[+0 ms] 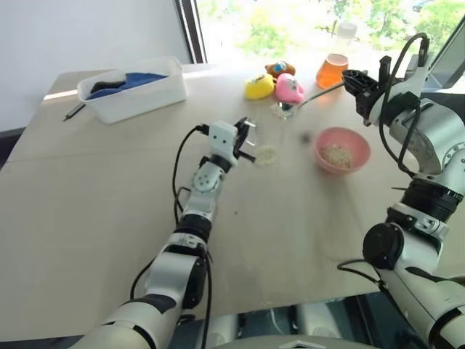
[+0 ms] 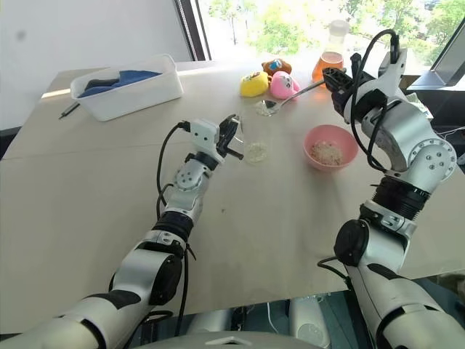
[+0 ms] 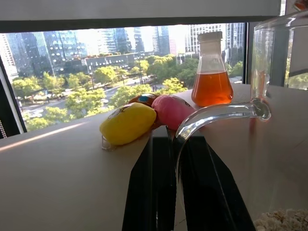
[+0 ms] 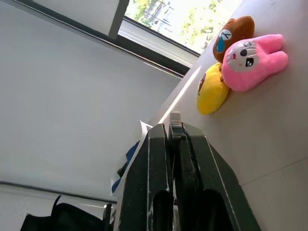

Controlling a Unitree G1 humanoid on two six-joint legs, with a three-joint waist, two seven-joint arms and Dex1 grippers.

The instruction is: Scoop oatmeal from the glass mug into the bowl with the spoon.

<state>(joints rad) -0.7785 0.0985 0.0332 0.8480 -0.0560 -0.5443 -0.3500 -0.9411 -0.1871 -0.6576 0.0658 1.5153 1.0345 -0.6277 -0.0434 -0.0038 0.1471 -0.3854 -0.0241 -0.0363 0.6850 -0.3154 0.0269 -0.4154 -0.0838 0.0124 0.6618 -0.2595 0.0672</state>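
We see the left gripper (image 1: 245, 138) clenched on the handle of the glass mug (image 1: 266, 147), near the middle of the left eye view. In the left wrist view the curved clear handle sits between the two black fingers (image 3: 153, 192). The right gripper (image 2: 333, 77) is clenched on the end of the spoon (image 2: 289, 97), at the upper right of the right eye view, and the spoon reaches toward the plush toys (image 2: 270, 82).

The mug is thin glass, so we judge it light, stiff, slippery and easy to break; the handle is the proper place to hold. The spoon is slim metal, rigid and smooth, and held at its far end it may turn in the grip. The oatmeal (image 1: 336, 153) is loose dry flakes that spill easily. Some of it lies in the pink bowl (image 1: 359, 143), right of centre.

The mug wall is almost invisible against the table (image 1: 109, 203). We cannot tell if the spoon is loaded.
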